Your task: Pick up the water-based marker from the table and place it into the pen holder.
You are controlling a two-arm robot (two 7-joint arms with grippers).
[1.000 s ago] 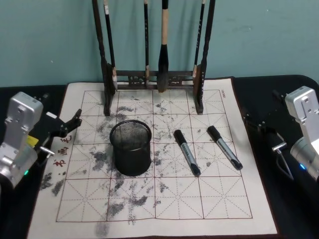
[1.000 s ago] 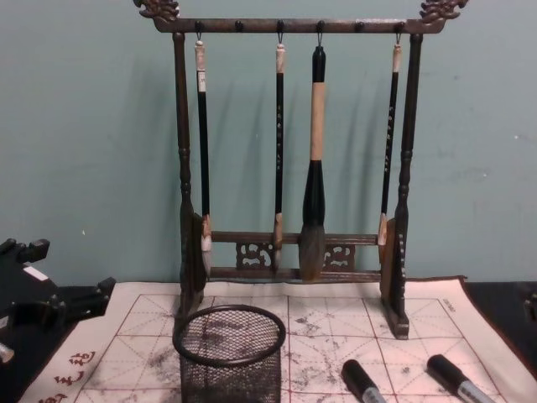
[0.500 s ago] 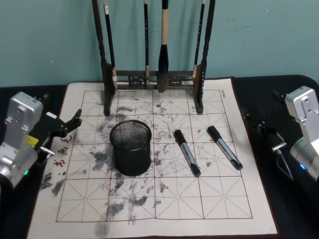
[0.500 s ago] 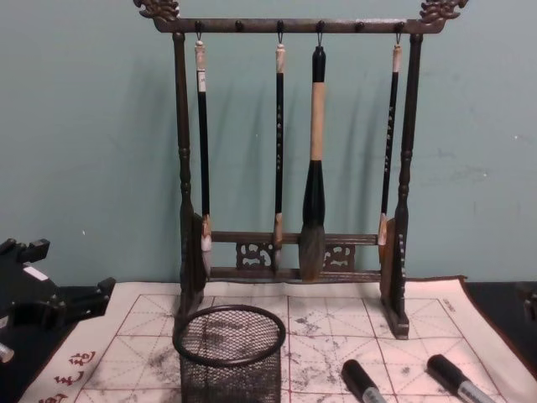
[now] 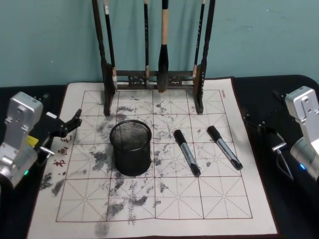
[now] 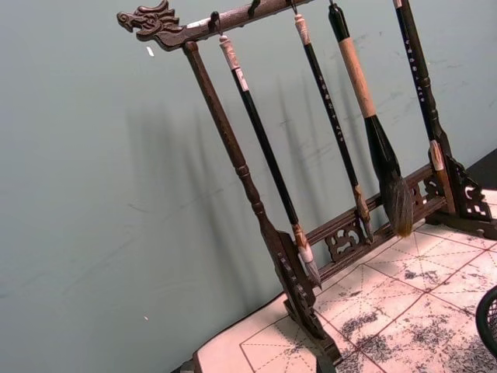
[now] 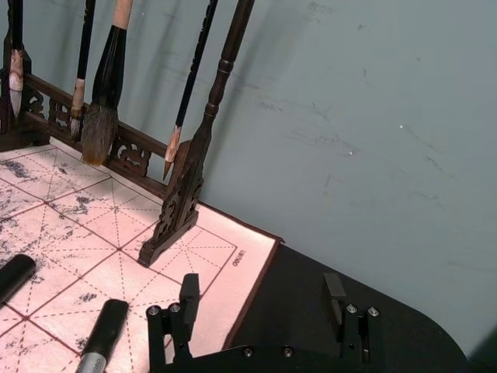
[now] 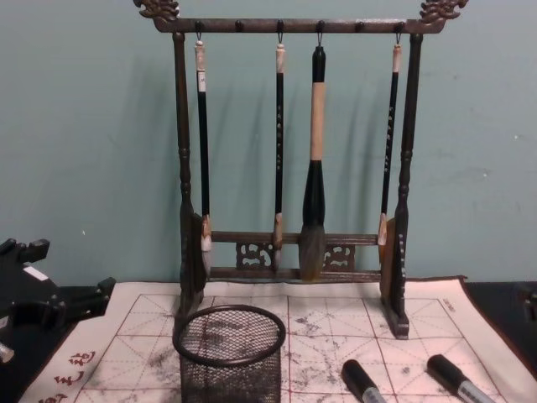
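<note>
Left hand (image 5: 69, 127): hovers over the left edge of the mat, its two black fingers spread apart and holding nothing; well apart from both markers.
Right hand (image 7: 260, 299): sits over the black surface (image 5: 284, 87) just past the right edge of the mat, fingers wide apart with nothing between them.
Left marker (image 5: 187, 152): black with a grey label band, lying flat on the mat just right of the pen holder, not touching it, its length running from far-left to near-right.
Right marker (image 5: 224, 147): the same kind, lying flat to the right of the first and roughly parallel to it, with a gap between them; it is the one nearer the right hand.
Pen holder (image 5: 130, 148): round black wire-mesh cup with a solid rim, standing upright a little left of the mat's middle, nothing sticking out of it.
Mat (image 5: 199, 209): pale felt with a red grid and grey ink blotches, with red characters printed near its left edge.
Brush rack (image 8: 294, 274): dark wood, standing upright at the far edge of the mat, behind the pen holder.
Brushes: four hang from the top bar, the thickest one (image 8: 316, 151) second from the right.
</note>
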